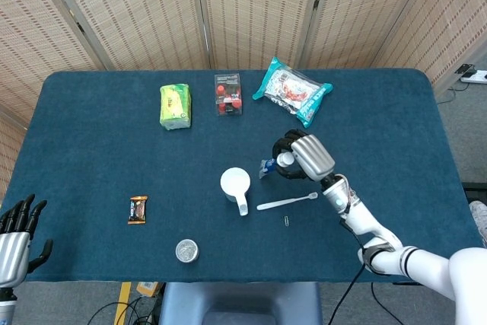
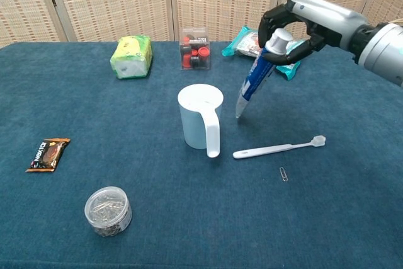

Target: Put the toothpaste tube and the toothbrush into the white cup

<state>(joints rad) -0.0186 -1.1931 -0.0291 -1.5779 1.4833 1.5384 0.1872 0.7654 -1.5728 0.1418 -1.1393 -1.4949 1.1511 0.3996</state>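
Observation:
My right hand (image 2: 302, 20) (image 1: 303, 156) holds the toothpaste tube (image 2: 257, 75) by its white cap end, lifted off the table. The blue-and-white tube (image 1: 271, 164) hangs cap up, its flat tail pointing down to the right of the white cup. The white cup (image 2: 200, 116) (image 1: 235, 182) stands upright, handle toward the front. A white toothbrush (image 2: 279, 148) (image 1: 286, 201) lies flat on the cloth right of the cup. My left hand (image 1: 17, 232) shows at the lower left edge of the head view, fingers spread, holding nothing.
A small paperclip (image 2: 283, 174) lies in front of the toothbrush. A clear jar of clips (image 2: 108, 210) and a brown snack bar (image 2: 48, 154) sit front left. At the back lie a green packet (image 2: 132, 56), a red-and-black box (image 2: 195, 48) and a teal snack bag (image 1: 293, 90).

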